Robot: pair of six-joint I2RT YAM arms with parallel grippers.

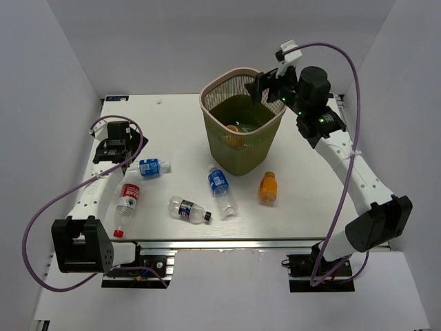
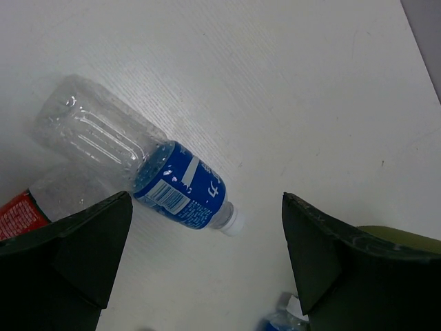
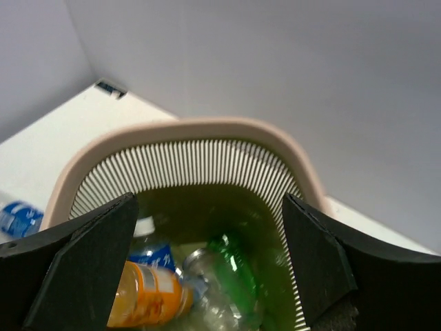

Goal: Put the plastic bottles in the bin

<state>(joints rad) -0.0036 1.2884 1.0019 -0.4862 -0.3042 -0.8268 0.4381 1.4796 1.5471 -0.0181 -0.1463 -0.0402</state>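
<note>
Plastic bottles (image 1: 222, 191): five lie on the counter (image 1: 310, 200) near the bin (image 1: 227, 77), more inside it. Left claw (image 2: 207, 200) wide open, empty, above a blue-labelled bottle (image 2: 180, 185). Right claw (image 3: 210, 200) wide open, empty, over the bin.

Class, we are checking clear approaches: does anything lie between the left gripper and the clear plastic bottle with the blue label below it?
Nothing visible does. The open left gripper hangs over the clear blue-labelled plastic bottle; the red-labelled bottle lies beside it, not over it.

Print on the blue label (image 2: 180, 186) (barcode included) is unreadable.
</note>
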